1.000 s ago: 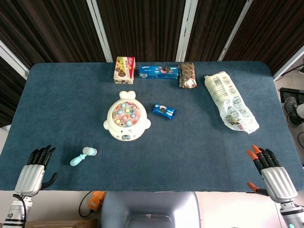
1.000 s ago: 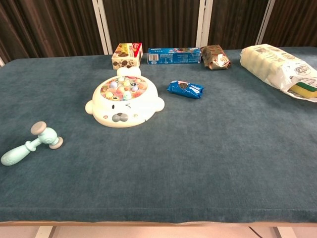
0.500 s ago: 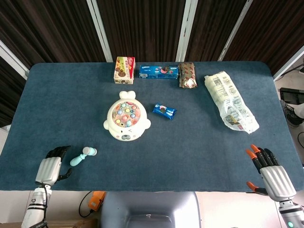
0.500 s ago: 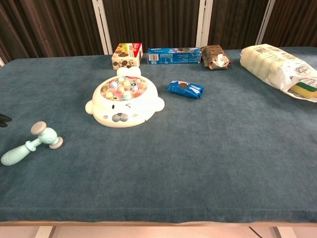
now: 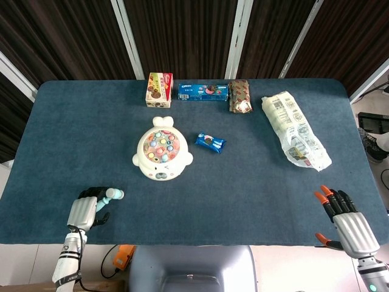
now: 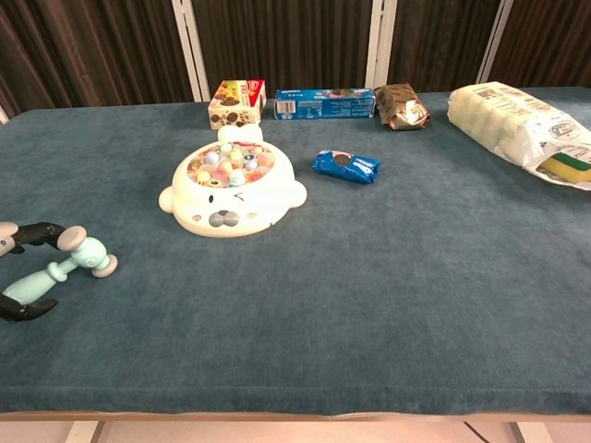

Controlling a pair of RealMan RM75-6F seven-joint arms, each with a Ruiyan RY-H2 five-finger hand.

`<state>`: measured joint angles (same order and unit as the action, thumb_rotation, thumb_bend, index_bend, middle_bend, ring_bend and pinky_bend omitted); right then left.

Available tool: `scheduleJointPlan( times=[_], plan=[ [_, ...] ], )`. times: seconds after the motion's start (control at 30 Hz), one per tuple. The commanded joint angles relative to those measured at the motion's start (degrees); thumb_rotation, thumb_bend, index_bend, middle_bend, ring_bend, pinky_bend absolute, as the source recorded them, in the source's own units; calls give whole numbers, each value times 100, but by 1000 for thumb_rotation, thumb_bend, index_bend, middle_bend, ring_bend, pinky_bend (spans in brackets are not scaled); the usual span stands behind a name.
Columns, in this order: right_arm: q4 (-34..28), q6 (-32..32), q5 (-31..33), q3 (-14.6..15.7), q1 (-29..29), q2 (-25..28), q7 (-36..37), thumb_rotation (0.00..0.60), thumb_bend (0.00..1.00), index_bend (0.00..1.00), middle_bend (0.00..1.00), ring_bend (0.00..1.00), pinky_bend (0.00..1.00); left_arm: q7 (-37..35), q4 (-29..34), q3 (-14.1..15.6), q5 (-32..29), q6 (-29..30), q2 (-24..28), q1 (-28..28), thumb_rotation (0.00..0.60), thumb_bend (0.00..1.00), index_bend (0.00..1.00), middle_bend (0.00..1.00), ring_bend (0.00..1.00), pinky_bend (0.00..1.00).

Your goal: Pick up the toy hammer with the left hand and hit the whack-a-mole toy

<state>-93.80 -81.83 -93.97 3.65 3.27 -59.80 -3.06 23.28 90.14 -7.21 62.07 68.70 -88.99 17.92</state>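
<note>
Toy hammer [image 6: 57,269] lies on the table, handle between the left hand's [image 5: 86,210] spread, unclosed fingers [image 6: 35,231].

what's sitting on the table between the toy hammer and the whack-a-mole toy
Nothing: in both the head and chest views, only bare blue table cloth lies between the toy hammer and the whack-a-mole toy.

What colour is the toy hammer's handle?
Pale mint green; the toy hammer shows best in the chest view.
</note>
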Motion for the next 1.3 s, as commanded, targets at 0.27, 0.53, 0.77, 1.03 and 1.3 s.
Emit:
scheduleJointPlan(
  times=[0.27,0.53,0.77,1.03,1.3],
  plan=[
    [6,-6,16,-10,0,6,16,600,320,0,0,0,0,249,-47,-180,-393,-43,-230,206,600,331,308,244,180,189],
    [-5,6,23,-10,3,4,0,600,320,0,0,0,0,395,13,-301,-623,-77,-251,365,600,347,334,250,185,189],
    [5,-19,35,-21,-6,12,30,600,320,0,0,0,0,452,-49,-304,-802,-104,-247,437,600,356,336,251,186,189],
    [1,-17,40,-21,-7,10,16,600,320,0,0,0,0,476,-76,-285,-901,-58,-210,467,600,398,353,264,201,191],
    [3,-34,35,-22,-15,10,18,600,321,0,0,0,0,460,-40,-201,-970,-91,-119,470,600,397,361,272,210,193]
  ],
)
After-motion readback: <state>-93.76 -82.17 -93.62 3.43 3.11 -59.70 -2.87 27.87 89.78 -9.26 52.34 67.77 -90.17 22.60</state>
